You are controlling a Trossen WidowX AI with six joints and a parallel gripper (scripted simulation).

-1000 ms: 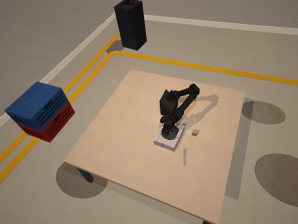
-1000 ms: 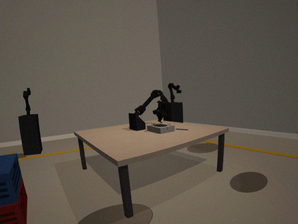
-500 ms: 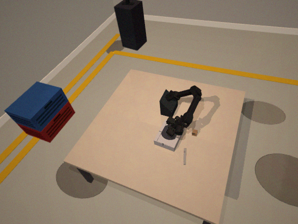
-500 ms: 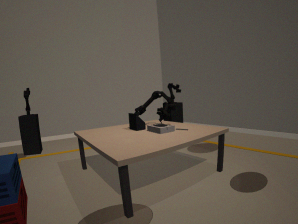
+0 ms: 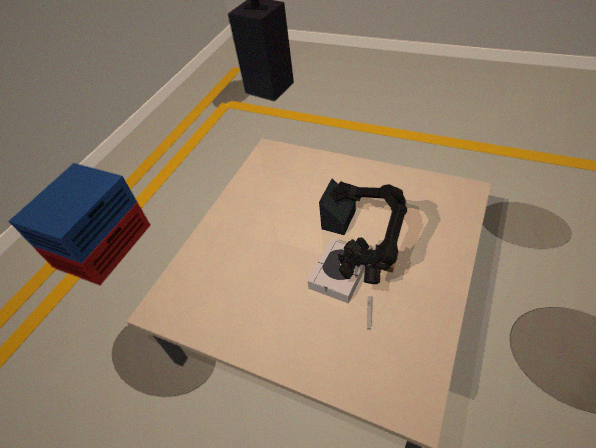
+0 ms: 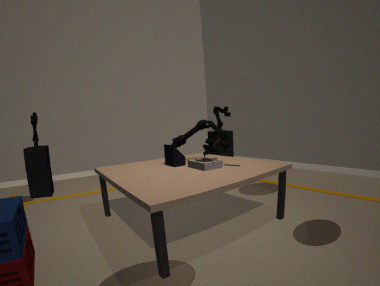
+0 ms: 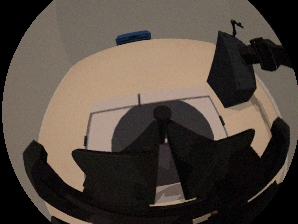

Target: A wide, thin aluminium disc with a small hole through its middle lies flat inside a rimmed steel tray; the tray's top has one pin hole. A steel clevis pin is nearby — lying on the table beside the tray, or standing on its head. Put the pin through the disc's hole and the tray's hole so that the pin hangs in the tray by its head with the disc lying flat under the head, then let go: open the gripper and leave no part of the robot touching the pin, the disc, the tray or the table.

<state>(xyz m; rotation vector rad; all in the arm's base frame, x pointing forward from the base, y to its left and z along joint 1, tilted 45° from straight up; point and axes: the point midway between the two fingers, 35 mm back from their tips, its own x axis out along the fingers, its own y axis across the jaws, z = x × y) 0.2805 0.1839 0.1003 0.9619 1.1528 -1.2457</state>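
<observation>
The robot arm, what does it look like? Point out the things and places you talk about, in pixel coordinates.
The arm (image 5: 397,220) (image 6: 191,130) is black all over, with chunky joints and slimmer links between them. Its claw (image 7: 161,124) is black too, with two fingers that narrow to their tips.

Disc (image 5: 334,265) (image 6: 204,160) (image 7: 131,131) inside tray (image 5: 327,289) (image 6: 204,166) (image 7: 98,131); tray on table (image 5: 240,280) (image 6: 153,182) (image 7: 165,65).

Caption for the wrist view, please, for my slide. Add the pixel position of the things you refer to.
The end effector (image 7: 161,124) grips the pin (image 7: 162,113) by its round head, above the dark disc (image 7: 127,131) in the pale tray (image 7: 102,131).
</observation>
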